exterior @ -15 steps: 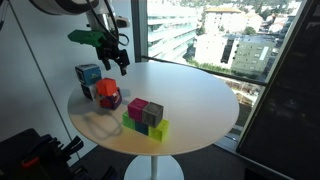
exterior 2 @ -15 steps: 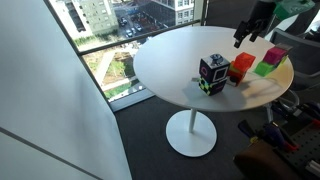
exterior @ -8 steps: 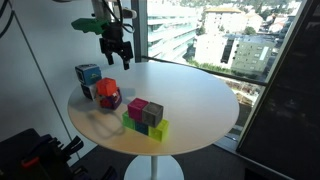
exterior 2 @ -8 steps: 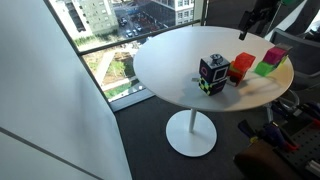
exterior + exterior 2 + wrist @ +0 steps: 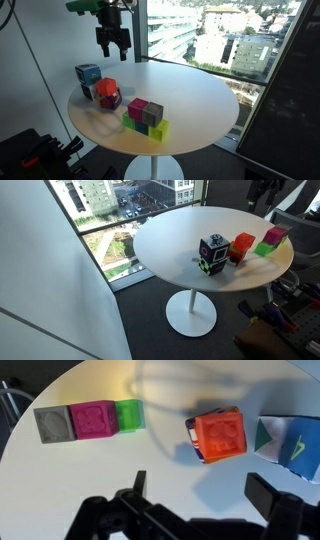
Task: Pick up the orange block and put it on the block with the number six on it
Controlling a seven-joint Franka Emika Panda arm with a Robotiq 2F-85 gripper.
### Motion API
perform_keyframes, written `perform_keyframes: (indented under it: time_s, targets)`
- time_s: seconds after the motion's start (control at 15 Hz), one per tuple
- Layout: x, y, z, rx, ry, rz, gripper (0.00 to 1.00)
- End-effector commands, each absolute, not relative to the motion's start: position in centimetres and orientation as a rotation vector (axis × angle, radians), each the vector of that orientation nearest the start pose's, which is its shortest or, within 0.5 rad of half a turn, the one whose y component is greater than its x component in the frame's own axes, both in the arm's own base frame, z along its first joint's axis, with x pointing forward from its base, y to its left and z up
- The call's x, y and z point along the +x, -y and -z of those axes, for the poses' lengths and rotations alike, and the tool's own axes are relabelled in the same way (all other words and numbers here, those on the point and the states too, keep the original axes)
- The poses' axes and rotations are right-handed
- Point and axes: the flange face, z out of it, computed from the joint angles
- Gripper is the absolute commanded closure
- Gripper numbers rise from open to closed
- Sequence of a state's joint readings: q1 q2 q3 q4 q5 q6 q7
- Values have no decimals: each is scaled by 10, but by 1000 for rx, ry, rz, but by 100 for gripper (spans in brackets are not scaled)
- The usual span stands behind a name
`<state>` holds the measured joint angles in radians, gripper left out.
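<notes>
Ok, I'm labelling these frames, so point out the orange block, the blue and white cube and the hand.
orange block (image 5: 220, 434): wrist view, middle of its top face.
blue and white cube (image 5: 293, 446): wrist view, on its whitish face.
hand (image 5: 112, 50): in an exterior view, midway between its fingertips.

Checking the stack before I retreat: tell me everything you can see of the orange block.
The orange block is a plain orange-red cube, plastic-looking, with a faint embossed mark on its top face. It sits upright on the multicoloured block, turned slightly askew so the lower block's edges peek out. A blue-and-white cube stands close beside it; whether they touch is unclear. The gripper hangs well above, fingers open, touching nothing.
</notes>
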<state>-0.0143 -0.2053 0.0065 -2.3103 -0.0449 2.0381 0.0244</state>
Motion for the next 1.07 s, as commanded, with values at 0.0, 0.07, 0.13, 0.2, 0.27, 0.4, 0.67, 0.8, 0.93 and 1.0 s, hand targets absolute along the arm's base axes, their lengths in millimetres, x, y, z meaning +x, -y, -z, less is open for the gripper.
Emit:
perform_keyframes:
  time_s: [0.0, 0.07, 0.13, 0.2, 0.27, 0.4, 0.67, 0.8, 0.93, 1.0]
  targets:
    - [463, 16, -450, -3228, -30, -137, 0]
    - [461, 19, -455, -3236, -32, -146, 0]
    - [459, 21, -460, -3243, -37, -148, 0]
    - [458, 25, -465, -3249, -50, -146, 0]
    - [457, 27, -469, -3253, -57, -142, 0]
    - [454, 32, -478, -3257, -76, -131, 0]
    - [451, 38, -492, -3230, -106, -79, 0]
    - [450, 39, -497, -3215, -105, -62, 0]
    - [449, 39, -501, -3199, -101, -56, 0]
    - [448, 38, -502, -3189, -99, -57, 0]
